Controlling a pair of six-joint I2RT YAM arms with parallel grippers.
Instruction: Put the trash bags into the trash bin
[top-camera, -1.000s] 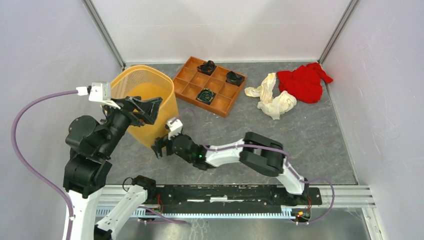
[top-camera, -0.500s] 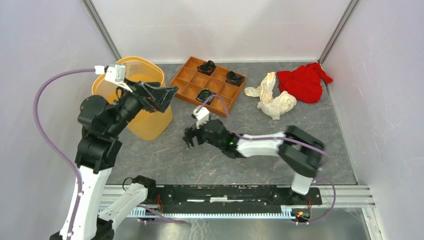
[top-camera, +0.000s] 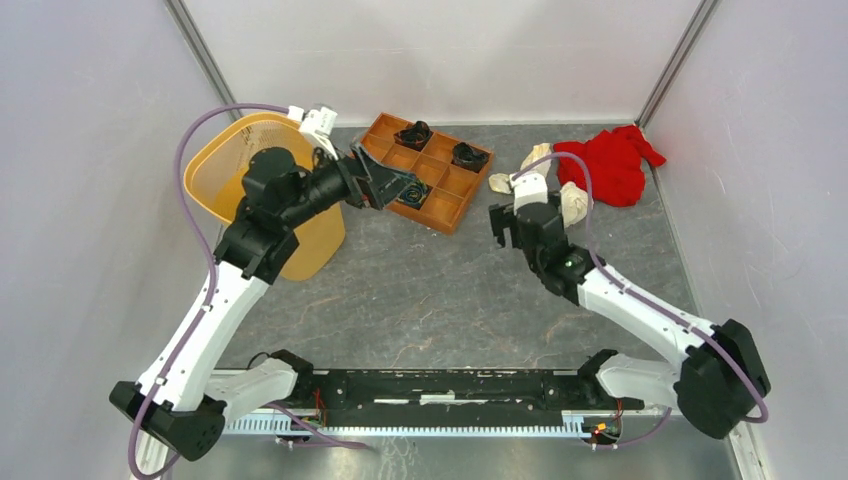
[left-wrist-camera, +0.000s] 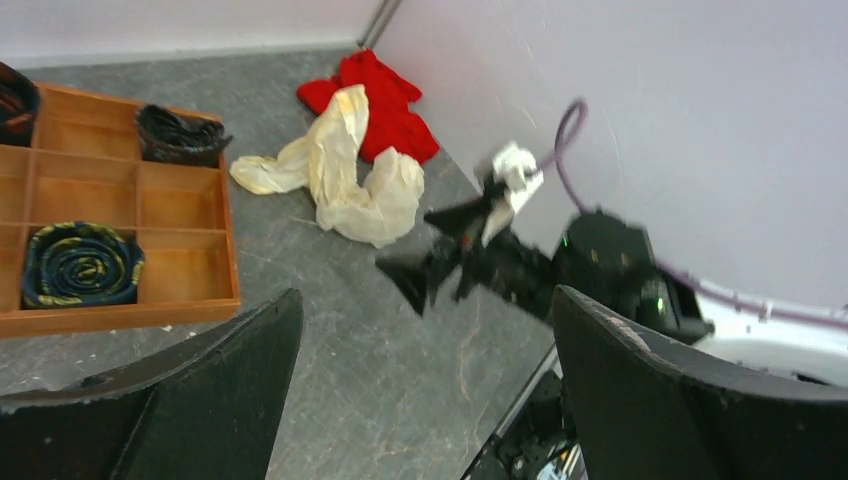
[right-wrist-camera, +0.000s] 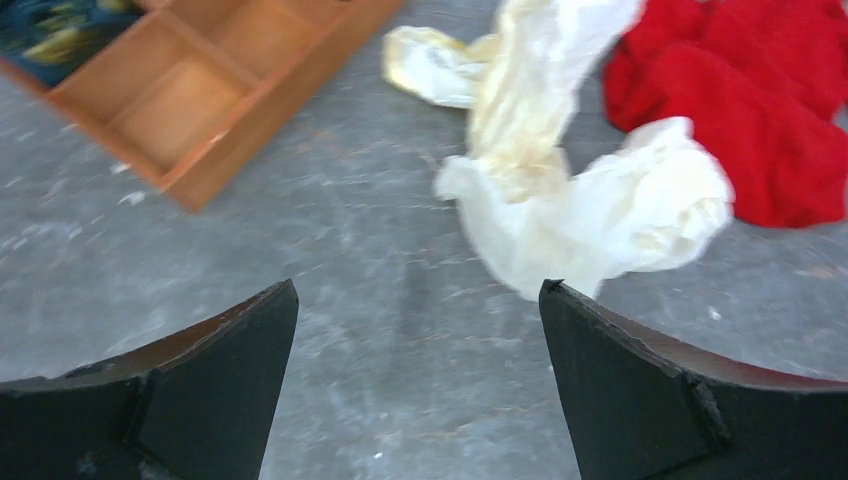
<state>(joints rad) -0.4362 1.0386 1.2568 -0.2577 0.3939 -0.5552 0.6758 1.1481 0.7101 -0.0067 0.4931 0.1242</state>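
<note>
Trash bags (top-camera: 552, 205) lie crumpled on the desk (top-camera: 430, 290), just far-right of the right gripper (top-camera: 505, 228), which is spread wide and empty. The left gripper (top-camera: 392, 185), likewise spread and empty, is noted well apart.

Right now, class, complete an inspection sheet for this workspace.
Surface: grey mottled table, no spills seen.
Job's things: trash bag crumpled on the table beside the red cloth, not in the bin; trash bin standing far left.
Clutter: wooden tray holding three dark coiled items; red cloth in the far right corner.
Grippers: left claw open, empty, near the tray; right claw open, empty, short of the bag.
Cables: purple cable loops over the bin; another arcs over the right wrist.
Surroundings: white walls on three sides.
</note>
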